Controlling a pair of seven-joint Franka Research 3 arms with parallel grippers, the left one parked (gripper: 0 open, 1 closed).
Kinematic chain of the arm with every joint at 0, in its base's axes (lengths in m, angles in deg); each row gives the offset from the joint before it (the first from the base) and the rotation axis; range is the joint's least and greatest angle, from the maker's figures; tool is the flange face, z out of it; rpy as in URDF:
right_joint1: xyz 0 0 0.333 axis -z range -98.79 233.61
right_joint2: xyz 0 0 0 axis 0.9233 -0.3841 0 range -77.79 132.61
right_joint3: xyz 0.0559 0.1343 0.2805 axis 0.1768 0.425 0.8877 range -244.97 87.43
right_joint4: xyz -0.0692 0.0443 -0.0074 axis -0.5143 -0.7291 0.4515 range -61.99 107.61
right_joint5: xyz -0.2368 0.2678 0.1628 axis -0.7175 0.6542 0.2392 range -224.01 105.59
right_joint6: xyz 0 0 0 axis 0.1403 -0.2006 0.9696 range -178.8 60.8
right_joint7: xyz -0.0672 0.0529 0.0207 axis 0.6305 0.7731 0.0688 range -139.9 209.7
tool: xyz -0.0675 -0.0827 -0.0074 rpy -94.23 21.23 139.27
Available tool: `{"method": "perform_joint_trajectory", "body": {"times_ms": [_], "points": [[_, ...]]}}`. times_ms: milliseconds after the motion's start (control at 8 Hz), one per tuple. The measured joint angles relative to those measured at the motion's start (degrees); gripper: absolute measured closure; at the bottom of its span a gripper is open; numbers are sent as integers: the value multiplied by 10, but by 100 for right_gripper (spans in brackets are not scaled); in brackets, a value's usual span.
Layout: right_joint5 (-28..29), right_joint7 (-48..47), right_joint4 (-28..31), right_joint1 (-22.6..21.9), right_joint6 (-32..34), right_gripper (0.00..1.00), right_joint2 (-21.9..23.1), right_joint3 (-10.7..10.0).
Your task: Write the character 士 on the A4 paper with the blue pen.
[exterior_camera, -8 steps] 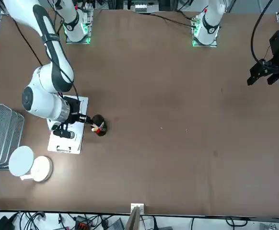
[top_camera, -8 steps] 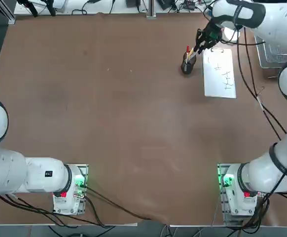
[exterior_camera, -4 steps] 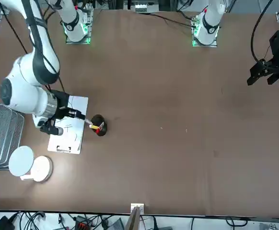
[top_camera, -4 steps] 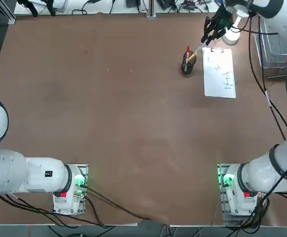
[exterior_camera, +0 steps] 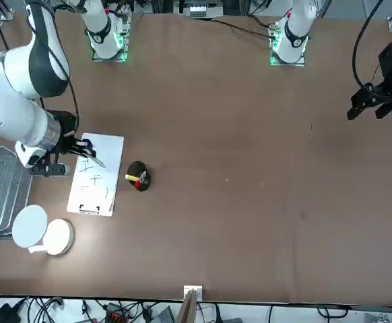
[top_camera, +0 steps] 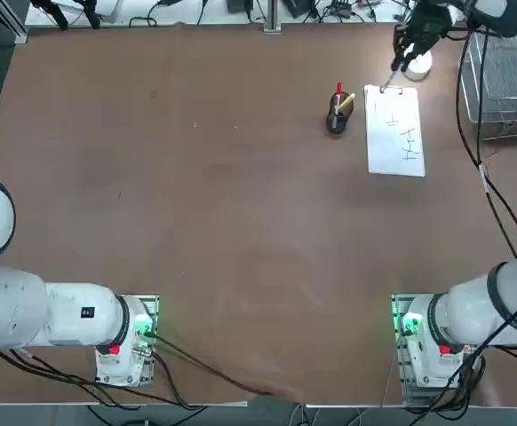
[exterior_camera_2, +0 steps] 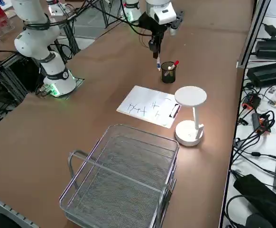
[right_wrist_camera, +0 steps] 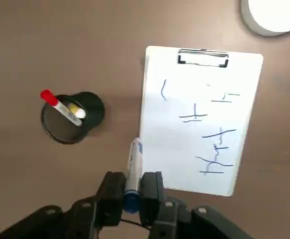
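The right pincer is pressed together on the blue pen, a slim white-barrelled marker with a blue end. The pen is raised off the bench. Over the last second the pincer has moved from the round black pen cup to the clip end of the white A4 paper; the red-capped marker and the yellow pen remain in the cup. Pickup is therefore judged complete and the approach to writing under way. The sheet lies flat beside the cup under a metal clip and bears several dark handwritten strokes; no finished 士 can be confirmed. The next move calls for the tip to be brought above a bare patch and lowered gently. Noted risks: overlapping the existing marks, or the barrel turning under pressure. Whether the tip is uncapped cannot be told.
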Motion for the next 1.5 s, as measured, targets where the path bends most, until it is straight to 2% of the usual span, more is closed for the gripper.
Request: {"method": "perform_joint_trajectory", "body": {"times_ms": [250,625,1125,1500], "points": [[-25,27,51,16,-5,80,1,0],[-67,30,159,26,-86,80,7,0],[-69,20,223,30,-131,80,18,0],[-69,15,247,30,-133,80,37,0]]}}
